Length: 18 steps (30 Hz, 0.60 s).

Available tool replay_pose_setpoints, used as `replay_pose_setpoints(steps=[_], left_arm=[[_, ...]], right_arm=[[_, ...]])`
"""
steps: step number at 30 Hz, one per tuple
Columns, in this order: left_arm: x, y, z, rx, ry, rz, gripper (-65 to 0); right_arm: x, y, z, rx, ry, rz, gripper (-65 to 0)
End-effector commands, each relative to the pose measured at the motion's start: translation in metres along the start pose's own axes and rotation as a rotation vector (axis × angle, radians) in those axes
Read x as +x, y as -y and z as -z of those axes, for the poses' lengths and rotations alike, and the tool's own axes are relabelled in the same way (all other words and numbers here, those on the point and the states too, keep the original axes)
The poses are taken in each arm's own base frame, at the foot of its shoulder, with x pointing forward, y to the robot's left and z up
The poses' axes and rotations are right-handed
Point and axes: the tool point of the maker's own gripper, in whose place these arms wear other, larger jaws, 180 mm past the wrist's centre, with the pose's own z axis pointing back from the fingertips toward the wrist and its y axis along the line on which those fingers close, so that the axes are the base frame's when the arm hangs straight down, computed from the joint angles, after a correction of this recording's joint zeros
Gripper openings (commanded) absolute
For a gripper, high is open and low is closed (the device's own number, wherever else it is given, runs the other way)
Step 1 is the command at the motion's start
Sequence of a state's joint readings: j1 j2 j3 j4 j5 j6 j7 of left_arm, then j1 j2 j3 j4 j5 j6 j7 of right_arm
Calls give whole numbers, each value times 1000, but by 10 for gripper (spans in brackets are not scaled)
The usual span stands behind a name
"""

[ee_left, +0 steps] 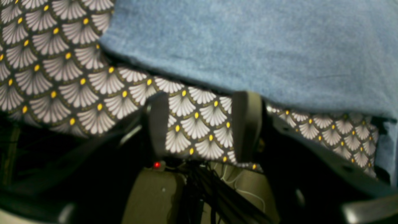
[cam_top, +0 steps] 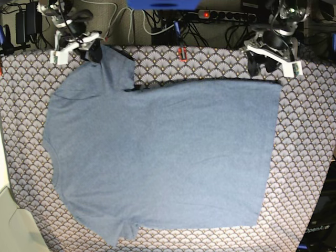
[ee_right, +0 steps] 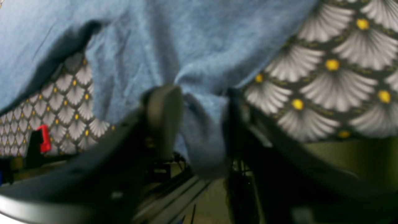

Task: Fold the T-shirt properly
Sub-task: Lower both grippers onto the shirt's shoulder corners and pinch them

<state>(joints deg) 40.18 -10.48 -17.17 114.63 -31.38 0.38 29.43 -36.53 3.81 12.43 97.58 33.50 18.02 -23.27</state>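
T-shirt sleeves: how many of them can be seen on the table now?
2. One sleeve lies at the top left of the base view, its tip in the right claw. The other sleeve lies at the bottom left, flat on the tablecloth.

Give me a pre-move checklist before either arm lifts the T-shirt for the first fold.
1. T-shirt spread flat on the tablecloth: ok, only light wrinkles.
2. Right gripper has cloth between its fingers: ok, sleeve fabric is bunched there.
3. Right grip firmly closed: not ok, the gripper is still closing.
4. Left gripper has cloth between its fingers: not ok, only tablecloth shows between them; the hem edge lies just beyond.
5. Left gripper lined up near the far hem corner: ok in the base view.
6. Plain side up: ok, no lettering visible.
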Motion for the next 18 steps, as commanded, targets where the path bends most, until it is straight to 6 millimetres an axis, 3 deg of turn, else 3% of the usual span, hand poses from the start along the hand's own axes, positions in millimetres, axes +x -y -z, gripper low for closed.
replay_pose_setpoints(steps=[1,3,10,18], left_arm=[[13,2,0,-10,45,8,-329],[11,-1,3,-3,39,3,-330],[14,-10,22,14,46,-17,-326],[20,-69,33,170,93,-143,-325]], right_arm=[[-13,2,-2,-7,-59,-9,-538],[-9,0,0,-2,-49,-8,-648],[-26,12,6,-25,-95,17,-650],[-24,11,7,-23,-90,15,-650]])
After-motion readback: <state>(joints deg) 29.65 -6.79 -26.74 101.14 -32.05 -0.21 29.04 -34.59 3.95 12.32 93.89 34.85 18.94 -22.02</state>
